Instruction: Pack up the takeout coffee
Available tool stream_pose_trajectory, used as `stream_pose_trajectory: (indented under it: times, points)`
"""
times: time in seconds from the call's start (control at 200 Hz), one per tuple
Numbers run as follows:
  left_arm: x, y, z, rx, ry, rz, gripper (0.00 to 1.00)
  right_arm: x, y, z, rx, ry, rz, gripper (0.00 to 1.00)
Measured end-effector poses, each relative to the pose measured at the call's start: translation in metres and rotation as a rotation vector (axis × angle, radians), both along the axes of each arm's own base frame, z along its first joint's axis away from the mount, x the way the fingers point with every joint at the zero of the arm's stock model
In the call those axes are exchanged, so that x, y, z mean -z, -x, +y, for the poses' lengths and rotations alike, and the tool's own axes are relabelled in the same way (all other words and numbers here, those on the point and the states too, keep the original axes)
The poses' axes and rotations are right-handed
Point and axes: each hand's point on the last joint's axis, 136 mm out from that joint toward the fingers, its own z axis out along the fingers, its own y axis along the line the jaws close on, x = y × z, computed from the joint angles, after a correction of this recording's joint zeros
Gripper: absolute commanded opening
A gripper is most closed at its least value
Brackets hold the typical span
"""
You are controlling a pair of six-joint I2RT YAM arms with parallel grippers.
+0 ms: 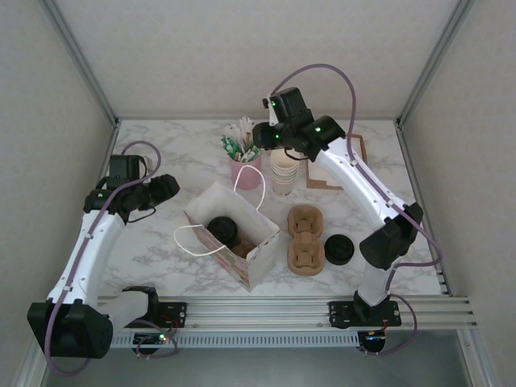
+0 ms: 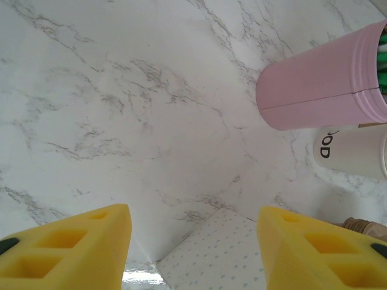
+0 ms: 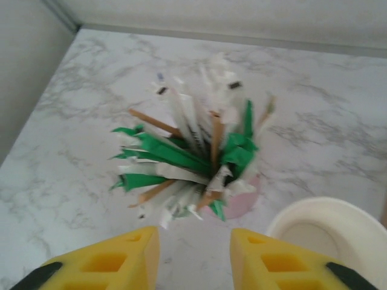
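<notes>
White marble desk | my left claw wide, empty, near white paper handle bag | my right claw narrower, empty, above pink cup of wrapped straws | I see dark black-lidded coffee cup inside bag, second black lid on desk.

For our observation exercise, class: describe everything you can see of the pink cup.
The pink cup is a smooth, plastic-looking tumbler with a seam down its side, standing upright on the marble table beside the cream cups, behind the bag. It is crammed with green and white wrapped sticks and wooden stirrers that fan out above its rim.
</notes>
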Motion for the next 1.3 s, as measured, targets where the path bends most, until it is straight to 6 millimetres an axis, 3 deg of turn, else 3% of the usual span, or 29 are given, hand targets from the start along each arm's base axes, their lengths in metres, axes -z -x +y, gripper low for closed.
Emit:
stream_pose_trajectory:
  times: [0.19, 0.44, 0.681, 1.086, 1.301]
  points:
    - [-0.001, 0.001, -0.003, 0.011, 0.014, 0.0, 0.57, 0.001, 0.0, 0.032, -0.114, -0.006, 0.013, 0.29]
    - [-0.001, 0.001, -0.006, 0.023, 0.028, 0.001, 0.57, 0.029, 0.005, 0.062, -0.204, 0.061, 0.065, 0.3]
    - [0.0, 0.001, -0.007, 0.026, 0.032, 0.001, 0.58, 0.047, 0.005, 0.066, -0.22, 0.092, 0.114, 0.31]
    - [0.002, 0.002, -0.008, 0.031, 0.037, 0.005, 0.58, 0.042, 0.0, 0.071, -0.222, 0.084, 0.1, 0.31]
    - [0.002, 0.002, -0.008, 0.03, 0.037, 0.006, 0.58, 0.058, -0.004, 0.074, -0.222, 0.101, 0.122, 0.3]
